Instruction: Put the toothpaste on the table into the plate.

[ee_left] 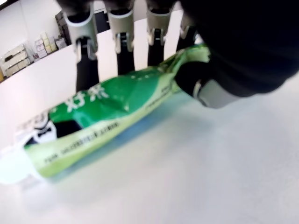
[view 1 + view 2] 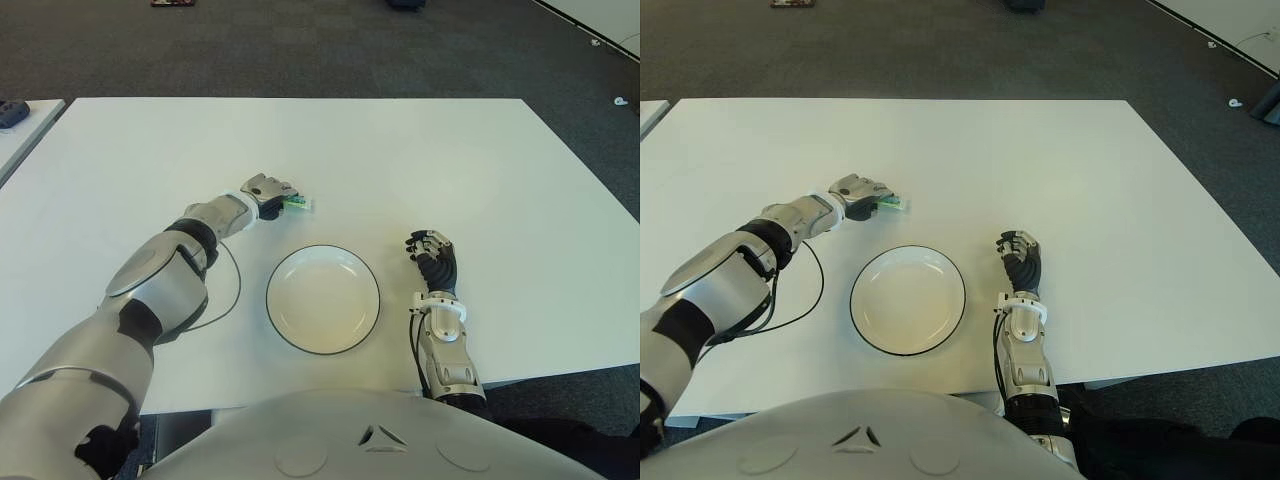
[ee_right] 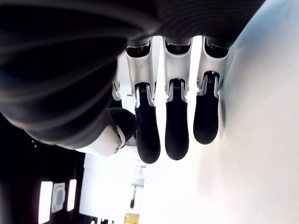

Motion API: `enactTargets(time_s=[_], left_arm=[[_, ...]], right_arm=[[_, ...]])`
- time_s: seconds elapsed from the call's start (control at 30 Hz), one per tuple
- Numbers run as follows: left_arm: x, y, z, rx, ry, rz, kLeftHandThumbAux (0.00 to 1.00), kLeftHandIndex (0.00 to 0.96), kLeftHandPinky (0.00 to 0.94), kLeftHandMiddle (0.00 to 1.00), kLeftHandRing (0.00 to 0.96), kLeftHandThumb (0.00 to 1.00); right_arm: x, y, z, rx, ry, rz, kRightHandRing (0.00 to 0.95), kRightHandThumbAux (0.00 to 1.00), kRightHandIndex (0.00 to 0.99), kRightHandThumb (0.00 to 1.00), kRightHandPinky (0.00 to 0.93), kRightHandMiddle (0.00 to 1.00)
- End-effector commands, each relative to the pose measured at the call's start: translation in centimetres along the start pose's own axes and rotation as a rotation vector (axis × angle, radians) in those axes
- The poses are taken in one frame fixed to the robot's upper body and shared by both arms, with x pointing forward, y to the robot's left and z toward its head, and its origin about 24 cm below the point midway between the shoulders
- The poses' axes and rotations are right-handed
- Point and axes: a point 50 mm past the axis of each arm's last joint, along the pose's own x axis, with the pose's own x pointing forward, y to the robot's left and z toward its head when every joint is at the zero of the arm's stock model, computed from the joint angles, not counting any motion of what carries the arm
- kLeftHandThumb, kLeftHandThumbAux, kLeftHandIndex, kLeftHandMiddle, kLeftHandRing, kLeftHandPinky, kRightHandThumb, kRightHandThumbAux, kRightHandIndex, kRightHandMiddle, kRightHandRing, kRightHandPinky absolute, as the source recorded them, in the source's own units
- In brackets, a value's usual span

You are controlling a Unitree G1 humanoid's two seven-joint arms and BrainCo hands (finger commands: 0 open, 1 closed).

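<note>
In the left eye view, I am seeing my left hand (image 2: 266, 192) covering most of the green toothpaste (image 2: 298, 204) on the white table (image 2: 450, 160), above the plate (image 2: 322, 299) at centre frame. My right hand (image 2: 432, 258) is showing right of the plate. The left wrist view is showing fingers (image 1: 86, 56) and thumb closing around the tube. In the right wrist view, the fingers (image 3: 177, 126) are hanging loosely curled, holding nothing.

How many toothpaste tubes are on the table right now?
1. The green toothpaste tube lies on the white table beyond the plate, with the left robot hand closed on it. None hidden that I can see.
</note>
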Motion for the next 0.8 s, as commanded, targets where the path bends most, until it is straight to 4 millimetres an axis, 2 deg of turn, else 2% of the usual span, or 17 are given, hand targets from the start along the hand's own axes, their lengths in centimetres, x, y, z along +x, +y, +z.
enactTargets(time_s=[0.03, 0.6, 0.8], left_arm=[[-0.64, -2.89, 0.46, -0.038, 0.004, -0.114, 0.707, 0.439, 0.837, 0.807, 0.832, 0.714], [-0.66, -2.68, 0.23, -0.029, 0.009, -0.102, 0.707, 0.441, 0.85, 0.823, 0.843, 0.716], [-0.63, -2.0, -0.08, -0.066, 0.017, -0.055, 0.707, 0.442, 0.843, 0.83, 0.847, 0.716]], right_arm=[[0.14, 0.04, -0.14, 0.001, 0.005, 0.0, 0.505, 0.729, 0.429, 0.711, 0.505, 0.524], [0.26, 0.06, -0.13, 0.01, 0.005, 0.002, 0.496, 0.729, 0.428, 0.711, 0.501, 0.514], [0.27, 0.12, -0.07, 0.011, 0.002, 0.005, 0.496, 0.729, 0.428, 0.711, 0.502, 0.515]])
